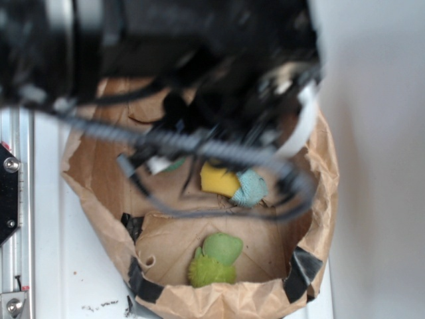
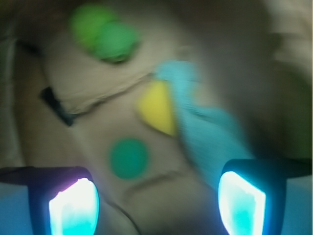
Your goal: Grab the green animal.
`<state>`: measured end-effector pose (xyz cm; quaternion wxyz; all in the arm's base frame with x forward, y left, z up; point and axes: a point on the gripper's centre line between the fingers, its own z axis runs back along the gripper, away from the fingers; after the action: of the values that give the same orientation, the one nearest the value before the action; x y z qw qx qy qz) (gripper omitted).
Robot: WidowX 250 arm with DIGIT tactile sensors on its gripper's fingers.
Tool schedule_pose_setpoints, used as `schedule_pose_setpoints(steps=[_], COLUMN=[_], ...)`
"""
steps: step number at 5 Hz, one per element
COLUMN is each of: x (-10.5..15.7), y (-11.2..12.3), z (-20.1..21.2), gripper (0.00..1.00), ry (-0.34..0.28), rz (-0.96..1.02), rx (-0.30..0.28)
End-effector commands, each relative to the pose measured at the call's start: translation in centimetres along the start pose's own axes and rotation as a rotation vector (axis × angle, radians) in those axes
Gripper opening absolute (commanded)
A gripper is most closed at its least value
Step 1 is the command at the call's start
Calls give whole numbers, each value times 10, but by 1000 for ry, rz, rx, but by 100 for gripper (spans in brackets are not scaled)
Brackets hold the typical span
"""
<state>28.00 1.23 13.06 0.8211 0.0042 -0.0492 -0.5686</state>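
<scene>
— What's the setting over there?

— A white table (image 1: 372, 199) with a metal rail (image 1: 16, 219) along its left edge, and on it a brown paper bag (image 1: 99, 173) rolled down into a shallow tub, patched with strips of black tape (image 1: 302, 266) at the rim.

— And the green animal?

— The green animal (image 1: 214, 260) lies on the bag's floor at the near rim, spiky lime tuft toward the edge, smooth paler lump just behind it. Nothing touches it. From the wrist view it sits at the far upper left (image 2: 103, 35), blurred.

— What else is in there?

— A yellow wedge sponge (image 1: 218, 179) in the middle, with a light blue knitted cloth (image 1: 251, 187) pressed against its side. A round teal ball (image 2: 128, 157) sits near the sponge; from outside it is mostly hidden under the arm.

— The arm?

— The black arm and its cables hang blurred over the back of the bag. The gripper (image 2: 156, 200) has its fingers (image 2: 73, 208) spread wide apart, glowing pads either side, nothing between them, well apart from the toy.
</scene>
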Motion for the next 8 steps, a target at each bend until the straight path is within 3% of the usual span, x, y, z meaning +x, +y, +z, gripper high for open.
schedule_pose_setpoints(steps=[1,3,4,6,8], x=[43,75,87,97,97], y=[-33,-7,3,-9,-10], z=[2,-33,-56,-57,-57], gripper=[100,100,100,100,100], ry=[-66,-55,-84,-192,-221], rz=[-244,-299,-352,-487,-581], rx=[106,98,55,-34,-77])
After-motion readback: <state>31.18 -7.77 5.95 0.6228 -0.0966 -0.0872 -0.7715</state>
